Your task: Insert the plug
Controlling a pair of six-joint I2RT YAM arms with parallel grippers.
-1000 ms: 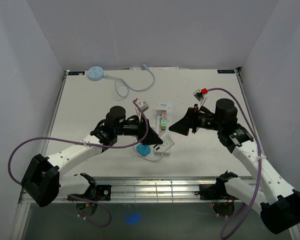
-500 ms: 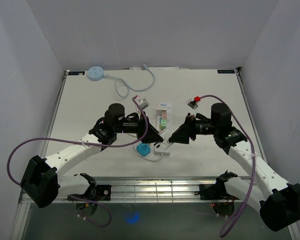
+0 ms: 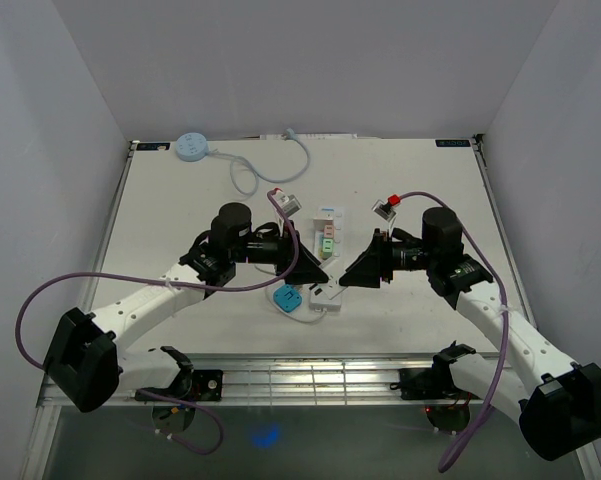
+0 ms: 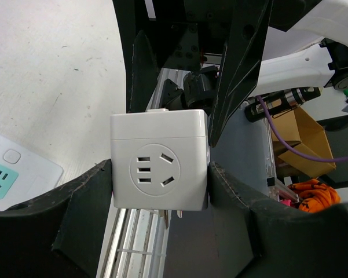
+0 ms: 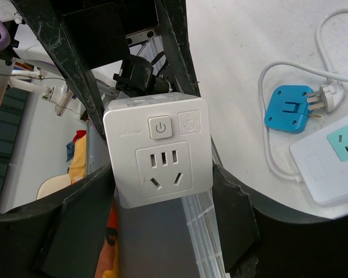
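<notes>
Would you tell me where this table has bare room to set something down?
Bare table lies far right, between the power strip and the right edge, and left, between the round disc and the left arm. The centre, where the left pincer and right pincer meet by the blue plug, is crowded.

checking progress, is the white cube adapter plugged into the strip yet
Out: cube adapter is held off the strip, prongs bare.

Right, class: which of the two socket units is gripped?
The white cube adapter, between left gripper and right gripper; the power strip lies free on the table.
</notes>
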